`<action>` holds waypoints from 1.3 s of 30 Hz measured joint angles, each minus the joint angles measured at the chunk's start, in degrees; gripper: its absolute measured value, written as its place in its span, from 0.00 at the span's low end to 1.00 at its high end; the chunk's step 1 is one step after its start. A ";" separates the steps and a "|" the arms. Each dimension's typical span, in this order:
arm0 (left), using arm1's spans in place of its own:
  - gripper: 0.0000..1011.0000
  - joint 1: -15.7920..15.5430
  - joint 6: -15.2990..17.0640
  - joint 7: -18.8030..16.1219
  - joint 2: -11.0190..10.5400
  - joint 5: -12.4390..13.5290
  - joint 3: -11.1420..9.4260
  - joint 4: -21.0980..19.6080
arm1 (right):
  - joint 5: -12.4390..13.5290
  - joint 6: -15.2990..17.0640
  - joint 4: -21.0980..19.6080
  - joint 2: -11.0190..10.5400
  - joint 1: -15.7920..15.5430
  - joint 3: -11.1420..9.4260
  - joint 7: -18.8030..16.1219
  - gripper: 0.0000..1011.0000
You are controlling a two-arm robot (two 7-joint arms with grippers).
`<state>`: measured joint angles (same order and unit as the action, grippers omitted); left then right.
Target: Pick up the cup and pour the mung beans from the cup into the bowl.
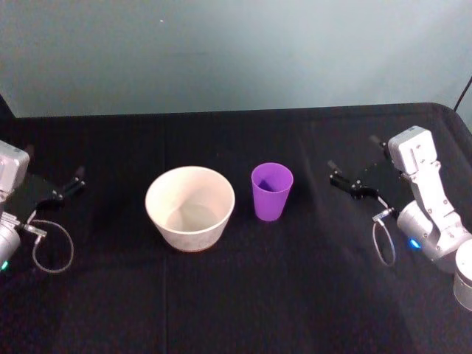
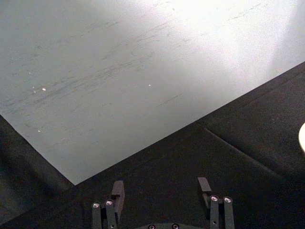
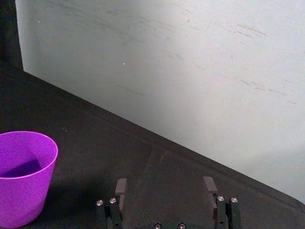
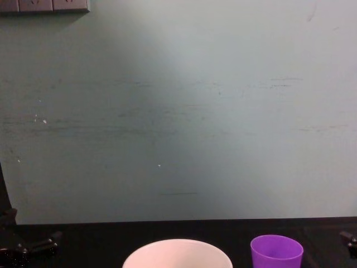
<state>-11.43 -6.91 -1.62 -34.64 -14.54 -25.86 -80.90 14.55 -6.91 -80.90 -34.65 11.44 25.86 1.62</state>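
Observation:
The purple cup (image 1: pixel 272 191) stands upright on the black table, just right of the white bowl (image 1: pixel 190 208); a narrow gap separates them. The cup's inside is in shadow and the mung beans are hidden. The bowl's inside looks bare. My right gripper (image 1: pixel 352 153) hovers open to the right of the cup, well clear of it. In the right wrist view its fingers (image 3: pixel 121 185) stand apart with the cup (image 3: pixel 24 176) off to one side. My left gripper (image 1: pixel 80 179) stays open at the table's left side, away from the bowl. The chest view catches the bowl rim (image 4: pixel 177 254) and the cup (image 4: pixel 276 252).
A black cloth (image 1: pixel 243 295) covers the table, and a pale grey-green wall (image 1: pixel 236 51) rises behind its far edge. Loose cable loops (image 1: pixel 383 243) hang at the left wrist (image 1: pixel 51 247) and the right wrist. Open cloth lies in front of the bowl and cup.

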 joint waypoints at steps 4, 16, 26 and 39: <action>0.99 0.00 0.00 0.00 0.00 0.00 0.00 0.00 | 0.00 0.00 0.00 0.00 0.00 0.00 0.00 0.99; 0.99 0.00 0.00 0.00 0.00 0.00 0.00 0.00 | 0.00 0.00 0.00 0.00 0.00 0.00 0.00 0.99; 0.99 0.00 0.00 0.00 0.00 0.00 0.00 0.00 | 0.00 0.00 0.00 0.00 0.00 0.00 0.00 0.99; 0.99 0.00 0.00 0.00 0.00 0.00 0.00 0.00 | 0.00 0.00 0.00 0.00 0.00 0.00 0.00 0.99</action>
<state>-11.43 -6.91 -1.62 -34.64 -14.55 -25.86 -80.90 14.55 -6.91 -80.90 -34.65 11.43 25.86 1.62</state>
